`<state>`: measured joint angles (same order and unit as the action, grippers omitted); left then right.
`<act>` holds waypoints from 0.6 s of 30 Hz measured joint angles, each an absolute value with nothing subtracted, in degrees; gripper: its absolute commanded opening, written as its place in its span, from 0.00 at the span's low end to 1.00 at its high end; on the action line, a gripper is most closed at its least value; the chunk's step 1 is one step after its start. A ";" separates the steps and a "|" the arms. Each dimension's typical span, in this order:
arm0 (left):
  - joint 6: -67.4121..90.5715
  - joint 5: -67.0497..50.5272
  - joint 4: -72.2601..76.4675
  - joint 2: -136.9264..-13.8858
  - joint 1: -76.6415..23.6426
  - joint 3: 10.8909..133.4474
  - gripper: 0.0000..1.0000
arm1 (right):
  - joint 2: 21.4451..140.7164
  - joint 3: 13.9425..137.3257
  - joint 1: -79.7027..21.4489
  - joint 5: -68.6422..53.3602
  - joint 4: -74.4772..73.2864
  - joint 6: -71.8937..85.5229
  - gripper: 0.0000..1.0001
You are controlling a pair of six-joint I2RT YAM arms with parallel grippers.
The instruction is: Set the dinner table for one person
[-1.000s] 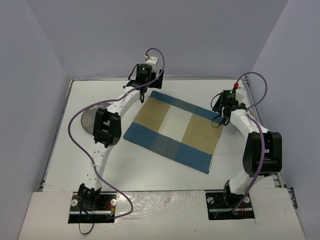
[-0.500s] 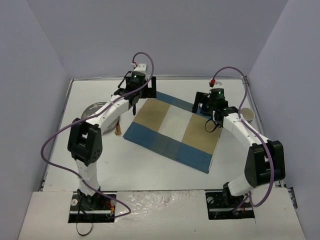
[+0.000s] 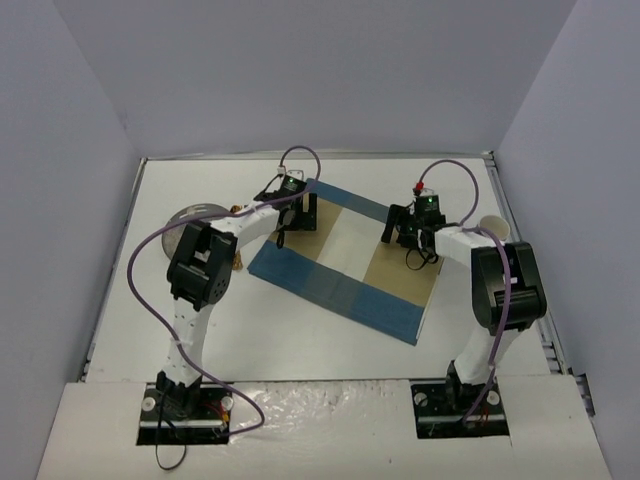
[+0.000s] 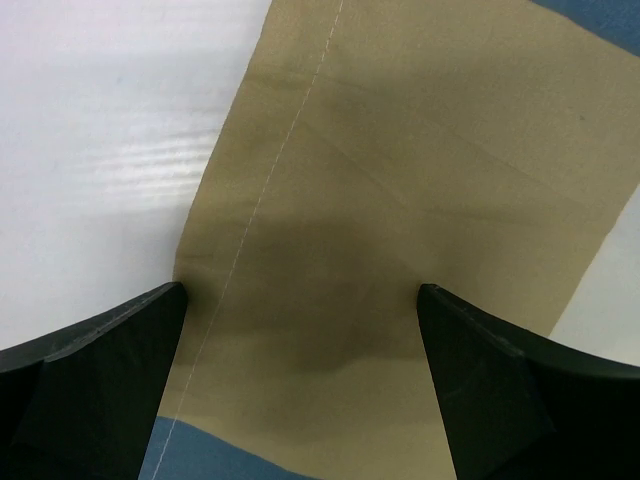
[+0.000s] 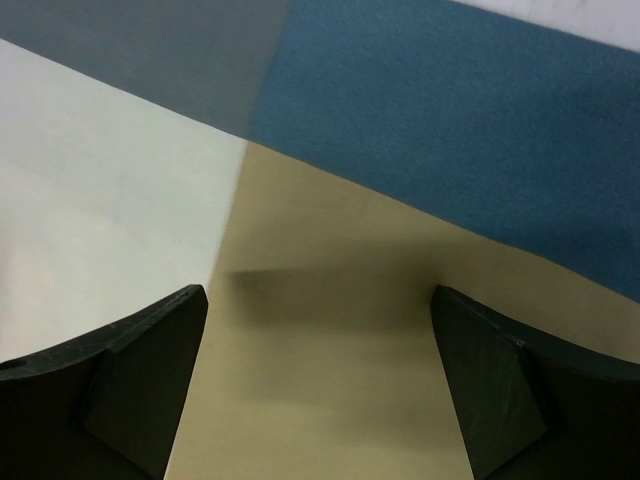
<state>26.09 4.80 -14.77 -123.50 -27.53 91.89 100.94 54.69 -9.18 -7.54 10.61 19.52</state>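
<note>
The dinner table (image 3: 300, 345) is a large white top. A blue, tan and white striped placemat (image 3: 345, 265) lies askew on its middle. My left gripper (image 3: 291, 216) hangs low over the mat's far left tan panel, open and empty. In the left wrist view (image 4: 300, 400) its black fingers (image 4: 90, 380) straddle tan cloth (image 4: 400, 180) beside bare table (image 4: 100, 120). My right gripper (image 3: 405, 230) is low over the far right tan panel, open and empty. In the right wrist view (image 5: 320, 400) it frames tan cloth (image 5: 330, 290) near the blue border.
A grey plate (image 3: 183, 230) lies at the left, partly hidden by my left arm. A brown utensil (image 3: 237, 260) pokes out beside it. A pale cup (image 3: 493, 229) stands at the right edge. Grey walls enclose the table on three sides.
Both grippers have moved in from the mat's far corners toward me and down, over the tan panels. Both elbows have folded in. The placemat has not moved.
</note>
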 measured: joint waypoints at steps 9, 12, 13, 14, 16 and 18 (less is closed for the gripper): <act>26.38 4.47 -15.17 -132.05 -28.07 104.67 0.97 | 105.22 56.91 -4.44 -7.85 16.89 21.38 0.92; 26.48 4.12 -15.18 -134.01 -28.12 107.68 0.97 | 107.24 59.01 -3.17 -7.71 17.73 21.43 0.92; 26.51 3.96 -15.16 -134.67 -28.13 108.75 0.97 | 108.04 59.87 -2.67 -7.75 18.05 21.43 0.92; 26.57 3.71 -15.03 -135.35 -28.17 109.78 0.97 | 108.77 60.66 -2.19 -7.75 18.43 21.43 0.92; 26.63 3.32 -14.88 -136.38 -28.26 111.36 0.97 | 109.90 62.08 -1.40 -7.73 18.68 21.54 0.92; 26.61 2.96 -14.60 -137.57 -28.37 113.16 0.97 | 110.86 63.35 -0.89 -7.43 18.60 21.76 0.92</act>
<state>26.61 2.96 -14.60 -137.57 -28.37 113.16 110.86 63.35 -0.89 -7.43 18.60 21.76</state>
